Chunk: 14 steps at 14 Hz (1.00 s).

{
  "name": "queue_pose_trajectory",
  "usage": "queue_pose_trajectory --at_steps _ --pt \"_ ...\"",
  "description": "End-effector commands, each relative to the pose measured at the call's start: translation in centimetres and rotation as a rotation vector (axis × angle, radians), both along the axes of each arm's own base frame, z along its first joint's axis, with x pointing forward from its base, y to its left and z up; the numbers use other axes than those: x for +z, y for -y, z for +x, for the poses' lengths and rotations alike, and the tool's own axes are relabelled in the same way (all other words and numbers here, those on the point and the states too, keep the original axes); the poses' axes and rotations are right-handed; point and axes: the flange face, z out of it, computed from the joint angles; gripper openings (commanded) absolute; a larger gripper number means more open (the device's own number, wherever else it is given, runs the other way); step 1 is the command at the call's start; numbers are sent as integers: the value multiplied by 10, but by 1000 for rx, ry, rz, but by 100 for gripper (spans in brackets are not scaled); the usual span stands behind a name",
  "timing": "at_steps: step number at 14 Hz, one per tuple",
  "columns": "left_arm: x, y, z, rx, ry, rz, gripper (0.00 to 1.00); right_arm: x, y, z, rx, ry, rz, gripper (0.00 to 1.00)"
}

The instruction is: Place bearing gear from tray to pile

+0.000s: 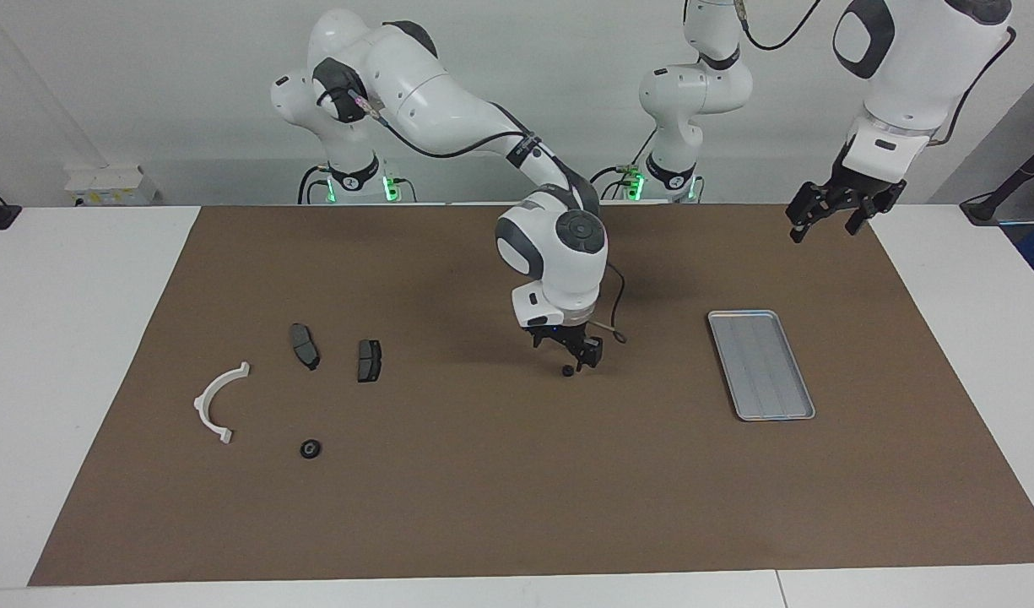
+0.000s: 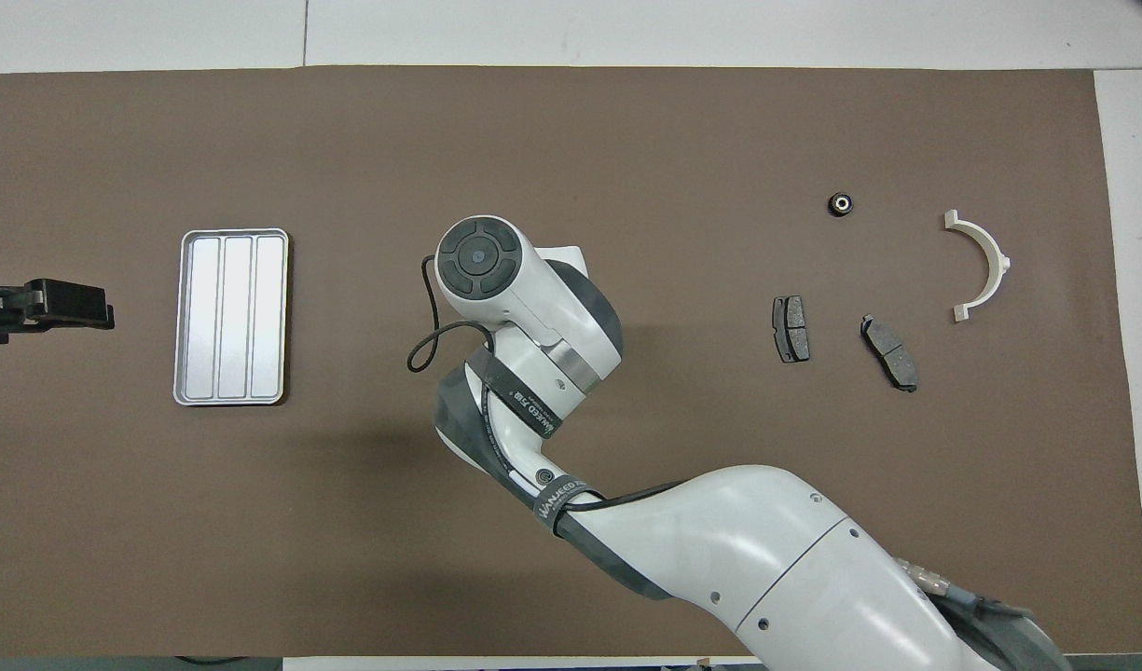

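A small black bearing gear point(image 1: 568, 370) lies on the brown mat between the tray and the pile. My right gripper point(image 1: 577, 361) hangs open just over it, fingertips almost down at the mat; I cannot tell whether they touch it. In the overhead view the right wrist point(image 2: 477, 259) hides both gripper and gear. The silver tray point(image 1: 761, 363) point(image 2: 230, 317) holds nothing. The pile is a white half-ring bracket point(image 1: 217, 401) point(image 2: 981, 266), two dark pads point(image 1: 304, 344) point(image 1: 369, 360) and a second gear point(image 1: 311, 448) point(image 2: 842, 203). My left gripper point(image 1: 836, 215) point(image 2: 67, 308) waits open, high over the mat by the tray.
The brown mat point(image 1: 483, 507) covers most of the white table point(image 1: 78, 338). The right forearm point(image 2: 720, 540) stretches across the mat's middle from the robots' end. Cables and small boxes sit at the table's edge by the arm bases.
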Motion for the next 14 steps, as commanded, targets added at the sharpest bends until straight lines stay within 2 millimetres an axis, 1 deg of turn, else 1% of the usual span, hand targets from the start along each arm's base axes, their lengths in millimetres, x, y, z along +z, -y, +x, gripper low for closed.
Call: queue_pose_trajectory --at_steps 1,2,3,4,5,7,9,10,11,14 --pt "22 -3 26 -17 -39 0 100 -11 -13 -2 12 33 -20 100" --pt "27 -2 34 -19 -47 -5 100 -15 -10 1 16 43 -28 98" --pt "28 -2 34 -19 -50 -7 100 -17 -15 -1 24 54 -18 96" --pt "27 -1 34 -21 -50 -8 100 -21 -16 -1 26 55 -19 95" --pt "26 -1 36 -21 -53 -8 100 -21 -15 -1 27 54 -22 91" --pt "20 -3 37 -18 -93 -6 100 -23 -9 5 16 55 -18 81" --pt "22 -3 38 -18 -111 -8 100 -20 -9 9 13 79 9 69" --pt "21 -3 38 -18 -116 -8 100 -22 -8 9 12 79 10 61" --pt "22 -2 38 -19 -116 -8 100 -22 -7 10 9 79 10 49" --pt "19 -1 47 -20 -150 -8 100 -23 -7 10 3 74 20 10"
